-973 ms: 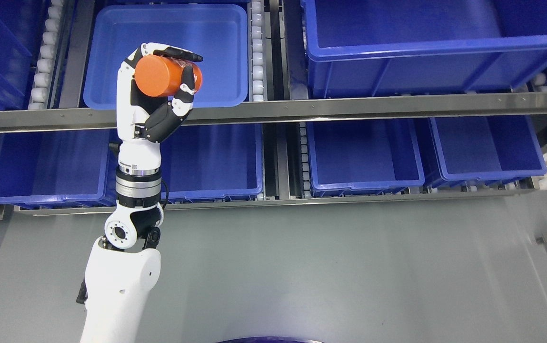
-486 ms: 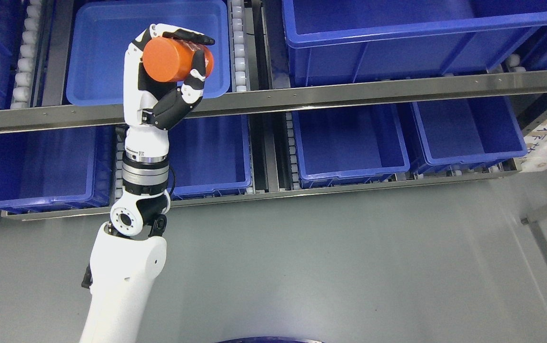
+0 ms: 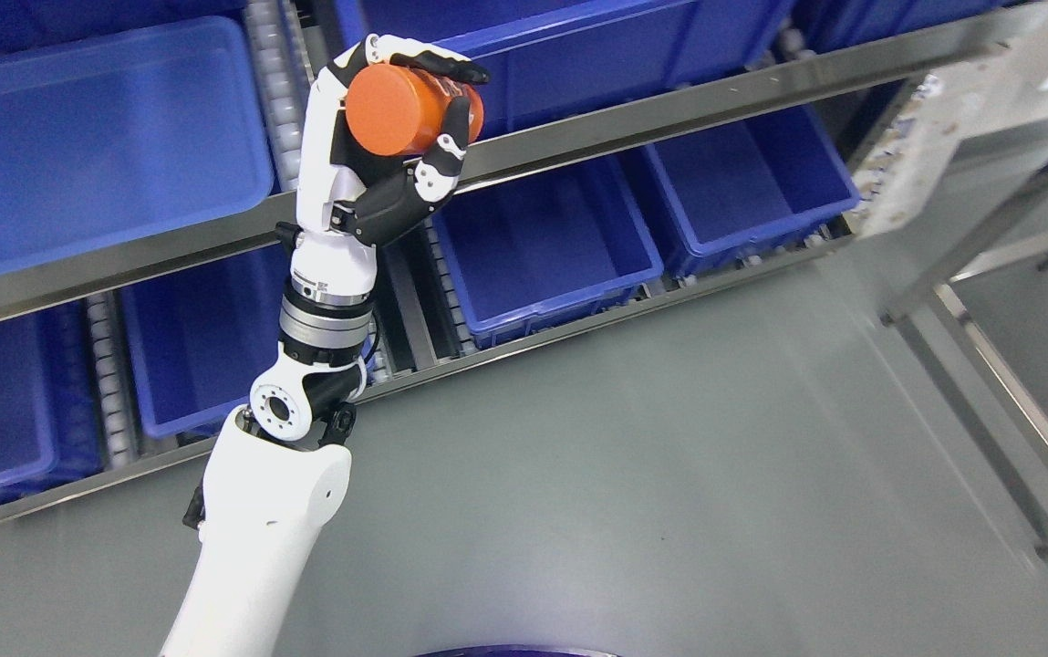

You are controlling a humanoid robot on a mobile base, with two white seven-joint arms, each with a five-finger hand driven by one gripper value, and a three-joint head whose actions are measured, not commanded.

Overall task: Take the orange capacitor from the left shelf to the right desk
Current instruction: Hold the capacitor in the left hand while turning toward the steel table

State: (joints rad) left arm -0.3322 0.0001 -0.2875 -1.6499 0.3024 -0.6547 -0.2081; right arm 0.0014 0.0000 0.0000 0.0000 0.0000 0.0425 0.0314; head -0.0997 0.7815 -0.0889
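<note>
Head view. I see my left arm rising from the lower left edge, its white forearm running up past the wrist joint to the left hand (image 3: 378, 137). The left hand is closed around the orange capacitor (image 3: 400, 108): the fingers (image 3: 437, 64) curl over the top of the cylinder and the thumb (image 3: 441, 169) presses in from below. The orange capacitor lies tilted on its side in the grasp, with one flat round end facing the camera. It is held in the air in front of the shelf rail (image 3: 624, 123), the steel bar that crosses the frame on a slant, and it touches nothing but the hand.

Relative to the shelf rail: above it and to the left sits a light blue tray (image 3: 95, 137); above it and to the right of the hand stands a deeper blue bin (image 3: 578, 55). Below the rail, a row of blue bins (image 3: 542, 242) rests on the lower level, with roller tracks (image 3: 268, 82) showing between the containers. Beyond the right end of the rail, a metal frame (image 3: 970, 274) stands on the grey floor (image 3: 669, 474). My right arm does not appear in this view.
</note>
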